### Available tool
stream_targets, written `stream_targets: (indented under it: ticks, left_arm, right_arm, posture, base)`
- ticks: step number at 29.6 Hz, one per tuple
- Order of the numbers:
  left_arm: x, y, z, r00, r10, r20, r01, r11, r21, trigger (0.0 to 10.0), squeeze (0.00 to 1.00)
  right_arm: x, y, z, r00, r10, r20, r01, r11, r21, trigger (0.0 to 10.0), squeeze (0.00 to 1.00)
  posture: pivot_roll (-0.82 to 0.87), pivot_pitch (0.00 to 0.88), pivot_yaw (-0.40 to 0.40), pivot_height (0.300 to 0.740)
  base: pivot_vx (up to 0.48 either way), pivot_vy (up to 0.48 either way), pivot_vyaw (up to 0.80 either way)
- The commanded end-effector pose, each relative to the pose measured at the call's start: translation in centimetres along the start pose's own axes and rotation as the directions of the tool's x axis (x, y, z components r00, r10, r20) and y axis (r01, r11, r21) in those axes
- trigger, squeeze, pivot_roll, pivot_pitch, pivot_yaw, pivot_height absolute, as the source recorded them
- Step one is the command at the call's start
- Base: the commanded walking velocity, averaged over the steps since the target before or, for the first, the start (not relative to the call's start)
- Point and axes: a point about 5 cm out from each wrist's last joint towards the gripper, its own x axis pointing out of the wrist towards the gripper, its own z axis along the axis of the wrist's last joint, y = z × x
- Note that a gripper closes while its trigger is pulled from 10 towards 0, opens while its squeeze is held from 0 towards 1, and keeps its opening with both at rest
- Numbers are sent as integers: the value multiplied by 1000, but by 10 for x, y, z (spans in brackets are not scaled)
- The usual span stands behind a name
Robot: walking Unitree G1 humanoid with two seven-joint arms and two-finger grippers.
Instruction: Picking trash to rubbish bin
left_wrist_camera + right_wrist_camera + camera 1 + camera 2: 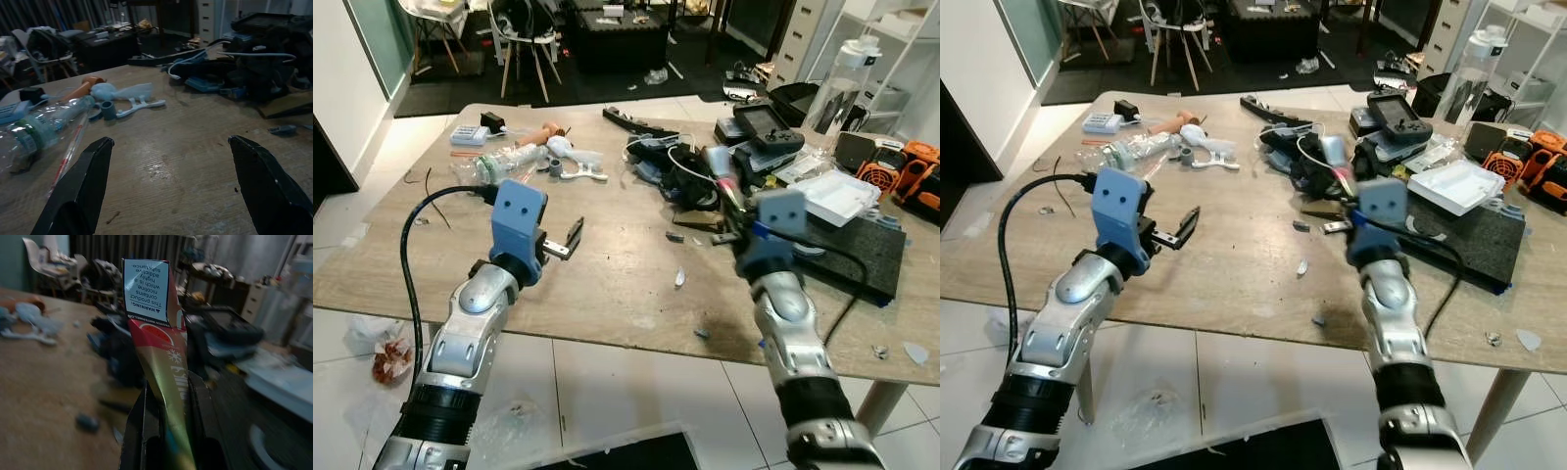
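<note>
Right wrist view is showing you what matters: the right gripper is clamping its two black fingers on a flattened red-and-gold carton with a white warning label at its upper end, so that piece of trash is already in hand, above the table near the dark tangle of cables in the middle. The carton is sticking up well past the fingertips and looks thin and creased, so you are probably wise to keep the squeeze firm and steady, and to lift it straight up before turning away, so the free end is not catching on the cables or the black pad on the right. No rubbish bin is recognisable, so you are going to have to look for it before carrying.

Head views are showing the right arm reaching forward over the near edge of the table, forearm rising steeply, its blue wrist housing above the wood. The left gripper is hovering over bare tabletop on the left, its fingers spread wide apart and holding nothing, with the arm bent at the elbow and its black cable looping out to the left. A crushed clear plastic bottle is lying just beyond it on the far left, a likely next piece.
</note>
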Motion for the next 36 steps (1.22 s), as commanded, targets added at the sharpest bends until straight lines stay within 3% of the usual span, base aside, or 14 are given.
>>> stream_targets:
  ticks: [1,7,16,18,36]
  left_arm:
    - [-1,-2,-9,999,30,-28,-31,999,-12,10000,0]
    - [0,0,-7,996,86,2,-85,996,-29,10000,0]
    - [5,1,-6,997,78,-16,-77,997,5,10000,0]
    - [6,3,-5,996,85,-12,-85,996,14,10000,0]
    - [5,8,-4,992,125,-19,-125,992,1,10000,0]
  right_arm:
    - [-1,2,2,1000,4,-9,-5,1000,-11,10000,0]
    - [-12,3,-3,999,-32,-25,33,999,5,10000,0]
    - [-16,6,1,998,-66,-18,66,998,-9,10000,0]
    - [-19,7,-3,997,-62,-47,63,998,25,10000,0]
    - [-22,19,-2,997,-43,-71,49,996,78,10000,0]
  posture:
    - [-19,24,28,740]
    - [-25,34,35,740]
    - [-33,55,52,740]
    - [-35,61,47,740]
    - [-21,76,53,740]
  base:
    - [0,0,0]
    - [0,0,0]
    - [0,0,0]
    - [0,0,0]
    - [0,0,-764]
